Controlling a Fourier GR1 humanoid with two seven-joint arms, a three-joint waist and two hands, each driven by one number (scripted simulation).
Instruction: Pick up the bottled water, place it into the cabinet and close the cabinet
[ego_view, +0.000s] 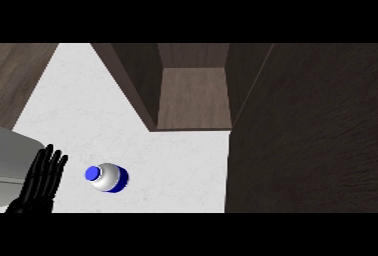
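Cabinet (193, 97) stands open ahead with its door (303, 130) swung out at my right, leaving the shelf free to take the bottled water (108, 177). That bottle stands upright on the counter (170, 155), just beside my left hand (43, 180), whose straight, spread fingers hold nothing. My right hand is out of view.

I see a white marbled counter (140, 130) under me, running up to a dark wood wall strip (22, 80) at upper left. At my far left edge sits a grey boxy surface (13, 160), partly cut off, can't tell what it is.
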